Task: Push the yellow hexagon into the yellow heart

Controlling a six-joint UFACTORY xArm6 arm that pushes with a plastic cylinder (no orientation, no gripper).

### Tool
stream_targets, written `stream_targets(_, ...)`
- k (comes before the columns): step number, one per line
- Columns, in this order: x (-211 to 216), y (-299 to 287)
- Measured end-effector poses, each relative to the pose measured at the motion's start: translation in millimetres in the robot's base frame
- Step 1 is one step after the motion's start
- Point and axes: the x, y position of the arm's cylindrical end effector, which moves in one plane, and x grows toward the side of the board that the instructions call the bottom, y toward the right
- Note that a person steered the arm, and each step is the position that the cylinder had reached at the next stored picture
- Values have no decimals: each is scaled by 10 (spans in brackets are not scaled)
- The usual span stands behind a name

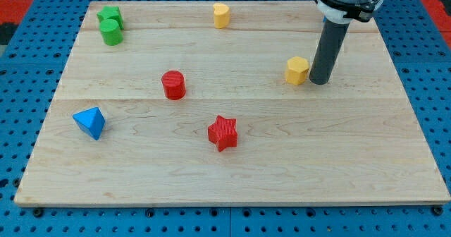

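The yellow hexagon (297, 70) sits right of the board's middle, in its upper half. My tip (319, 81) stands just to the hexagon's right, very close to it or touching. The yellow heart (221, 15) lies near the board's top edge, up and to the left of the hexagon, well apart from it.
Two green blocks (110, 25) sit together at the top left. A red cylinder (173, 84) lies left of centre, a red star (223, 132) below centre, and a blue triangular block (90, 122) at the left. The wooden board (225, 180) rests on a blue pegboard.
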Motion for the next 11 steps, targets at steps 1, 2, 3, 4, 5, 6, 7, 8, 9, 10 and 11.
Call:
stream_targets(1,-26,-108)
stream_targets(2,-26,-211)
stream_targets(3,-26,-211)
stream_targets(4,-41,-416)
stream_targets(5,-93,-698)
stream_targets(6,-153,-976)
stream_targets(7,-213,-1164)
stream_targets(8,-274,-1172)
stream_targets(9,-367,-1172)
stream_targets(10,-527,-1172)
stream_targets(11,-706,-1172)
